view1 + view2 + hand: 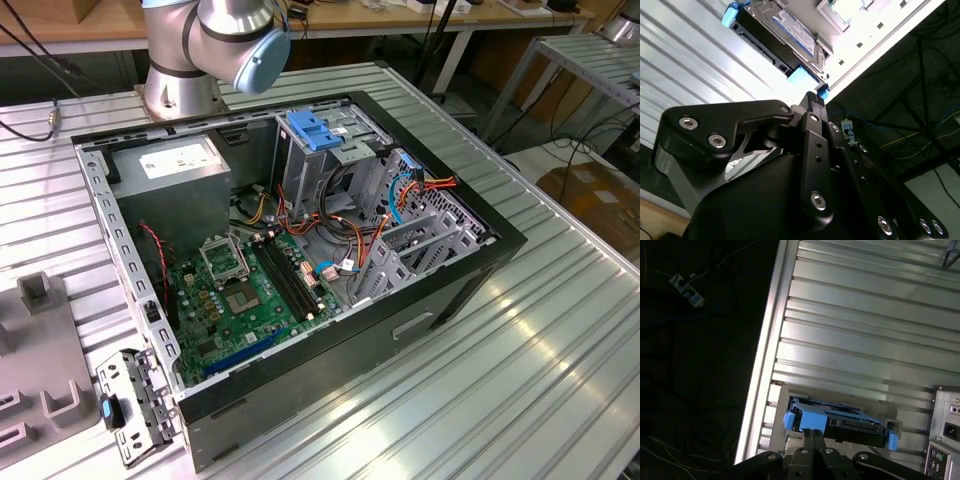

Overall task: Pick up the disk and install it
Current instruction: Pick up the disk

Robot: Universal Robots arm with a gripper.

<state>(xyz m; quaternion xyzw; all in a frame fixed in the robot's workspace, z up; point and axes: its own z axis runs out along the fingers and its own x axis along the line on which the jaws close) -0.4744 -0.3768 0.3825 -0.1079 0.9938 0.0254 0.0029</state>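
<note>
The disk (790,27) is a silver drive with a white-and-blue label and blue rails on its sides. It stands upright in a low holder on the ribbed metal table, near the table's edge. In the first wrist view the disk (855,426) shows its connector side and its blue rail ends. My gripper (812,96) hovers just short of the disk's near blue rail, apart from it. Its two black fingertips are pressed together with nothing between them. The first wrist view puts the gripper (812,433) right in front of the disk's edge.
The open computer case (300,230) lies on the table with its motherboard, a grey power-supply box (175,165) and a metal cage topped by a blue bracket (315,130). The arm's base (190,60) stands behind it. The table edge (765,355) drops to a dark floor with cables.
</note>
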